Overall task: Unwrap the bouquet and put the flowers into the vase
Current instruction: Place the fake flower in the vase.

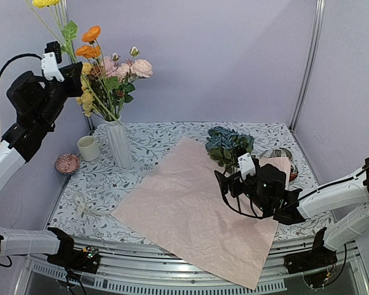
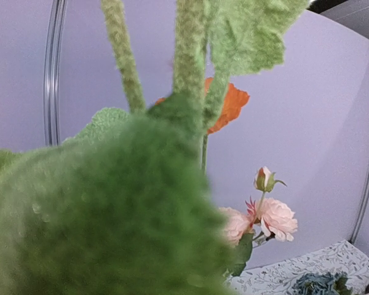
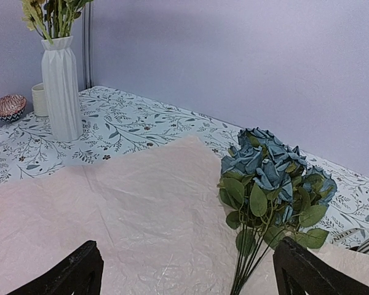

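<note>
The white ribbed vase (image 1: pixel 119 142) (image 3: pixel 60 86) stands at the back left and holds pink, orange and yellow flowers (image 1: pixel 114 70). My left gripper (image 1: pixel 72 78) is raised beside them and shut on a green stem of that bunch. In the left wrist view a blurred leaf (image 2: pixel 104 209) hides the jaws, with an orange bloom (image 2: pixel 230 104) and pink roses (image 2: pixel 273 216) beyond. The pink wrapping paper (image 1: pixel 190 209) (image 3: pixel 111 209) lies spread flat. A dusty blue flower bunch (image 1: pixel 229 144) (image 3: pixel 270 175) lies at its far right edge. My right gripper (image 1: pixel 224 184) (image 3: pixel 194 276) hovers open just before it, the stems near its right finger.
A cream mug (image 1: pixel 88 147) (image 3: pixel 39 98) and a small patterned bowl (image 1: pixel 67 163) (image 3: pixel 9 106) sit left of the vase. A pale ribbon (image 1: pixel 86 206) lies near the front left. A striped object (image 1: pixel 283 153) peeks out behind the paper at the right.
</note>
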